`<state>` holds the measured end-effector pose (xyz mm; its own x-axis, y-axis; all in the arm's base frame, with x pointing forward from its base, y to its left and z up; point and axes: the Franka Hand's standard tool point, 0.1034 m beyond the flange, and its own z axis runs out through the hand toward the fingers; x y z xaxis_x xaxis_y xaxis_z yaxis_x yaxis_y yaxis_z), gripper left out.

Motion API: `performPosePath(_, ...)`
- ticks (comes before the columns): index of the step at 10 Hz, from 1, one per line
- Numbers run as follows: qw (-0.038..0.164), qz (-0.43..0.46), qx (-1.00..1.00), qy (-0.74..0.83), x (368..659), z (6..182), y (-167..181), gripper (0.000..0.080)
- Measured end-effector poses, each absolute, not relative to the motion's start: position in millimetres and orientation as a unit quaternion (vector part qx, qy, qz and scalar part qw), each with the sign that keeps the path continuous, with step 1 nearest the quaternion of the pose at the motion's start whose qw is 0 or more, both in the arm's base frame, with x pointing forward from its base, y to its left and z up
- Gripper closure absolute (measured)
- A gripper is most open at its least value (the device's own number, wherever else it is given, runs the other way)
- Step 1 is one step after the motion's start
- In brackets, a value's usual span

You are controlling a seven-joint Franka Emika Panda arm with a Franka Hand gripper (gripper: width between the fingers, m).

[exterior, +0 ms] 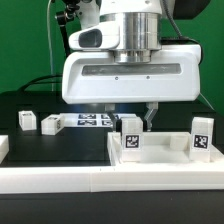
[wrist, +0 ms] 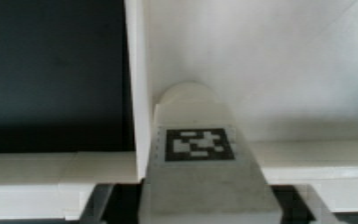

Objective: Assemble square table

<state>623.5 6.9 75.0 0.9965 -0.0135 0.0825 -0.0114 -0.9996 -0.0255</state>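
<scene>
The claw [exterior: 135, 122] is closed on both sides of a white tagged leg [wrist: 199, 150], which rests on the square slab [exterior: 165, 152] near the table's [exterior: 40, 105] front edge.

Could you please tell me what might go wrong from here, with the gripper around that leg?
1. The gripper straddles a leg. Whether it holds it firmly cannot be told, so the leg might slip or tilt when lifted.
2. That leg stands close by the slab's raised side, so a finger could catch on its rim.
</scene>
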Motion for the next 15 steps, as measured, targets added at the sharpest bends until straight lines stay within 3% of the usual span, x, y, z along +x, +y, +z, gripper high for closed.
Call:
performPosePath(4,0.036,-0.038,-0.975,0.215,623.0,74.5,4.1,0.0511)
performPosePath(15,0.055,-0.011,-0.756,0.652,622.3,73.3,11.4,0.0509)
